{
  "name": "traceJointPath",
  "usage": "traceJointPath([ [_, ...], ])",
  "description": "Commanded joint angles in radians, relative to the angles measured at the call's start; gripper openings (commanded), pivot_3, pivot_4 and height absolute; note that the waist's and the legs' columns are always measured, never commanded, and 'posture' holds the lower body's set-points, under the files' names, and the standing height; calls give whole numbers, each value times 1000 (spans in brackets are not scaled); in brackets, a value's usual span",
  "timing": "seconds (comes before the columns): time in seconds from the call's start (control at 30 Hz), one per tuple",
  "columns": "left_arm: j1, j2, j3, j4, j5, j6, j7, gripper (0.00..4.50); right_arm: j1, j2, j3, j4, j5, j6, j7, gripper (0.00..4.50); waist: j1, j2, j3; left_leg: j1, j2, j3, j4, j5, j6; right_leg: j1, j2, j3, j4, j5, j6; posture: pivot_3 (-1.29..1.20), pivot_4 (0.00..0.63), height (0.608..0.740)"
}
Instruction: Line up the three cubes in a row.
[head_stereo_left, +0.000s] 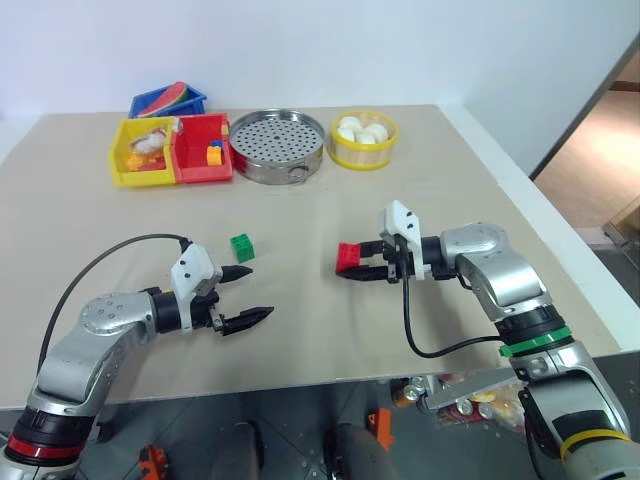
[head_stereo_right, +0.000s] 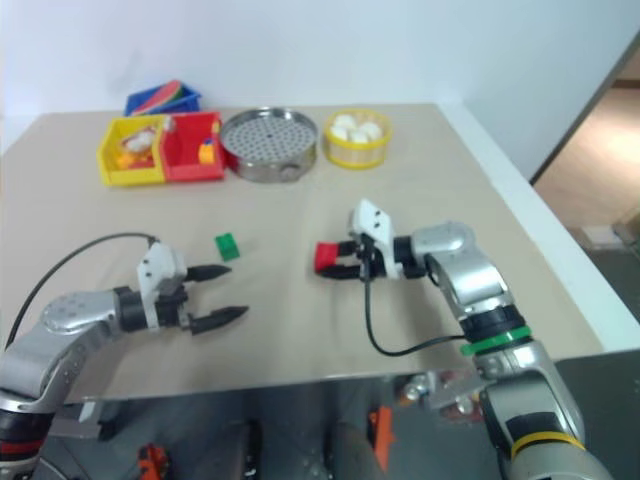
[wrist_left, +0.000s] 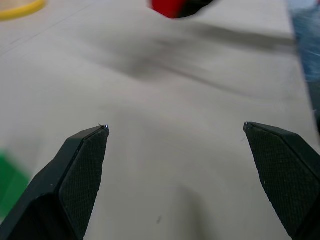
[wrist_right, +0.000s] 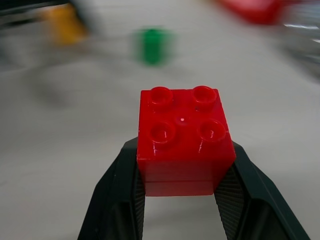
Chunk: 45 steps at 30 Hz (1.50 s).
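Observation:
My right gripper (head_stereo_left: 347, 268) is shut on the red cube (head_stereo_left: 348, 256), holding it just above the table's middle, studs up; the right wrist view has the cube (wrist_right: 184, 137) clamped between both fingers. The green cube (head_stereo_left: 242, 247) sits on the table to its left, also seen from the right wrist (wrist_right: 152, 45). My left gripper (head_stereo_left: 258, 292) stands open just in front of the green cube, nothing between its fingers (wrist_left: 82, 165). A blurred yellow-orange block (wrist_right: 62, 22), possibly the third cube, lies beyond the green one by the left hand.
At the back of the table stand a yellow bin (head_stereo_left: 125, 170), a red bin (head_stereo_left: 195, 165) with small bricks, a blue bin (head_stereo_left: 150, 103), a perforated steel pan (head_stereo_left: 277, 145) and a yellow bowl (head_stereo_left: 362, 155) of white balls. The table's right edge (head_stereo_left: 540, 215) is close to my right arm.

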Motion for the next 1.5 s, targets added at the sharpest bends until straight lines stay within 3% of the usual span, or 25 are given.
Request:
traceJointPath([
  [0.03, 21, 2, 56, -76, -9, 10, 52, 4500, -64, 19, 47, 156, -68, -157, 113, 1595, 5, 0, 0, -1, 0, 0, 0, 0, 0, -1, 0, 0, 0, 0, 0, 0, 150, 740],
  [0.33, 74, -8, 75, -157, -32, 48, 125, 4500, -171, 106, 25, 467, -130, -340, 159, 1595, 5, 0, 0, 0, 0, 1, 0, 0, 0, -1, 0, 1, 0, 1, -1, 0, 150, 740],
  [0.57, 68, -1, 70, -160, -37, 51, 133, 4500, -189, 111, 18, 555, -159, -394, 191, 1595, 5, 0, 0, 0, 0, 1, 0, 0, 0, -1, 0, 1, 0, 0, -1, 0, 150, 740],
  [0.73, 49, 0, 56, -156, -39, 58, 133, 4500, -192, 102, 6, 585, -176, -414, 204, 3311, 5, 0, 0, 1, 0, 1, 0, 0, 0, -1, 0, 1, 1, 0, -1, 0, 150, 740],
  [0.83, 33, -8, 78, -141, -50, 79, 156, 4500, -183, 87, -22, 533, -152, -407, 212, 4334, 5, 0, 0, 1, 0, 1, 0, 0, 0, 0, 0, 1, 1, 1, -2, 0, 150, 740],
  [0.87, 23, -11, 89, -134, -49, 88, 172, 4500, -179, 79, -30, 507, -145, -399, 216, 4457, 5, 0, 0, 1, 0, 1, 0, 0, 0, 0, 0, 1, 1, 1, -2, 0, 150, 740],
  [1.1, -143, 15, 146, -37, -9, 194, 314, 4500, -98, 42, -120, 139, -33, -175, 157, 4457, 6, 0, 0, 1, 0, 0, 0, 0, 0, 0, 1, 1, 1, 2, -1, 0, 150, 740],
  [1.27, -263, 97, 101, 145, 32, 121, 172, 4500, -14, 27, -122, -102, 2, -77, 100, 4457, 5, 1, 0, 1, 0, 0, -1, -1, -1, -1, 1, 0, 1, 0, 0, 0, 150, 740],
  [1.4, -388, 131, -5, 369, 89, 26, -23, 4500, -5, 28, -120, -133, -13, -102, 68, 4457, 6, 1, 0, 1, 0, 1, -1, -1, -1, -1, 1, 0, 1, 0, -1, 0, 150, 740],
  [1.5, -469, 104, -29, 490, 78, 21, -115, 4500, -6, 26, -118, -132, -26, -131, 44, 4457, 6, 1, 0, 1, 0, 2, -1, -1, -1, -1, 0, 0, 1, 0, -2, 0, 150, 740],
])
